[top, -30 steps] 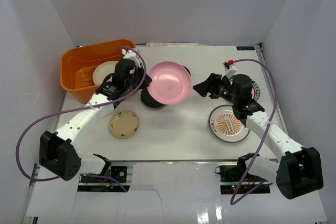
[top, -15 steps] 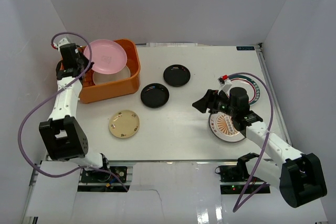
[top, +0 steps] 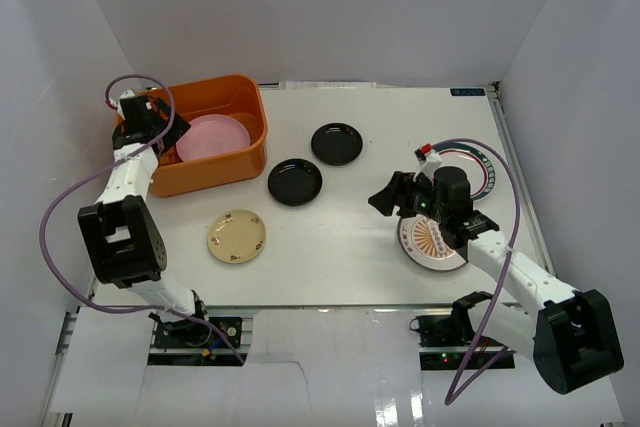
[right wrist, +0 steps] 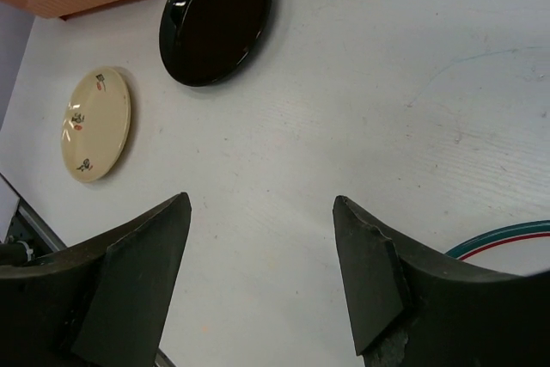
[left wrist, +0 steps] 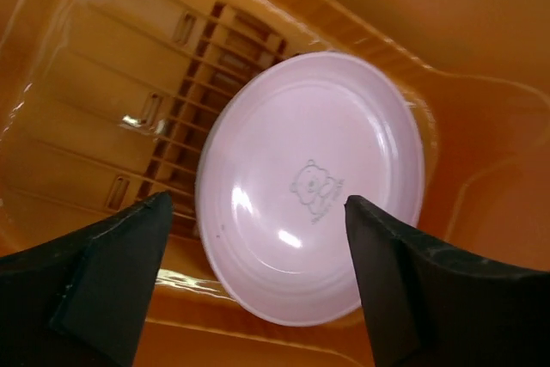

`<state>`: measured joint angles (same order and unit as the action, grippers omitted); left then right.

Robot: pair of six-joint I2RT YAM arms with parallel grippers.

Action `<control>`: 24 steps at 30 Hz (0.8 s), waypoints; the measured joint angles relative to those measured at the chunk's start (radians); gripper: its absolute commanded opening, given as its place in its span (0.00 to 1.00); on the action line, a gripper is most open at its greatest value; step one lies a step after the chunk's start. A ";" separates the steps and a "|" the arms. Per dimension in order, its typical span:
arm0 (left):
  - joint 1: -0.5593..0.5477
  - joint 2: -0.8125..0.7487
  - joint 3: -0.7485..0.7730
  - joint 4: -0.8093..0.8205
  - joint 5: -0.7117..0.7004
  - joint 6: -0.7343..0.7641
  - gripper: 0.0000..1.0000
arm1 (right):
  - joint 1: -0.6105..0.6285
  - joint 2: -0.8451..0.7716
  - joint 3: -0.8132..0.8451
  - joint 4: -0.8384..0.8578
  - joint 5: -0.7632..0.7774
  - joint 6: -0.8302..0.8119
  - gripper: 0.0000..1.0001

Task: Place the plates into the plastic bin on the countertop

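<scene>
The pink plate (top: 213, 137) (left wrist: 311, 186) lies flat inside the orange plastic bin (top: 215, 169) (left wrist: 129, 83). My left gripper (top: 165, 132) (left wrist: 258, 202) hangs open just above it at the bin's left end, holding nothing. Two black plates (top: 295, 182) (top: 337, 144) and a small tan plate (top: 237, 236) (right wrist: 95, 124) lie on the white countertop (top: 340, 237). My right gripper (top: 385, 197) (right wrist: 262, 201) is open and empty over bare countertop. Its arm partly covers the sunburst plate (top: 435, 239) and the green-red rimmed plate (top: 478, 165).
White walls enclose the countertop on three sides. The bin stands in the far left corner, close to the left wall. Purple cables loop off both arms. In the right wrist view, the nearer black plate (right wrist: 216, 19) lies ahead of the fingers.
My left arm swung from mid-table to the bin with the pink plate, then opened; the plate now lies in the bin. My right gripper has dropped slightly toward the countertop.
</scene>
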<state>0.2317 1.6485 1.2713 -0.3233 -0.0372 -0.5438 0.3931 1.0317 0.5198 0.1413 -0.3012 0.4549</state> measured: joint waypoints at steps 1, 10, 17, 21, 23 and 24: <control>-0.001 -0.010 -0.002 0.011 0.013 -0.003 0.95 | 0.000 0.006 0.007 -0.008 0.008 -0.001 0.73; -0.232 -0.364 -0.116 0.108 0.039 0.013 0.88 | -0.010 0.053 0.104 -0.066 0.174 0.000 0.24; -0.824 -0.486 -0.332 0.237 0.098 -0.082 0.72 | -0.250 0.061 0.279 -0.156 0.206 0.006 0.11; -0.997 -0.298 -0.368 0.297 0.126 -0.151 0.73 | -0.349 0.066 0.314 -0.162 0.235 0.026 0.24; -1.057 -0.183 -0.361 0.335 0.152 -0.181 0.73 | -0.396 0.075 0.291 -0.165 0.236 0.051 0.33; -1.079 -0.129 -0.350 0.352 0.168 -0.193 0.73 | -0.422 0.078 0.273 -0.168 0.243 0.066 0.37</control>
<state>-0.8474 1.5192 0.9211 0.0284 0.1307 -0.7364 -0.0292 1.1095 0.7925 -0.0269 -0.0582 0.5209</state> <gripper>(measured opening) 0.731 0.315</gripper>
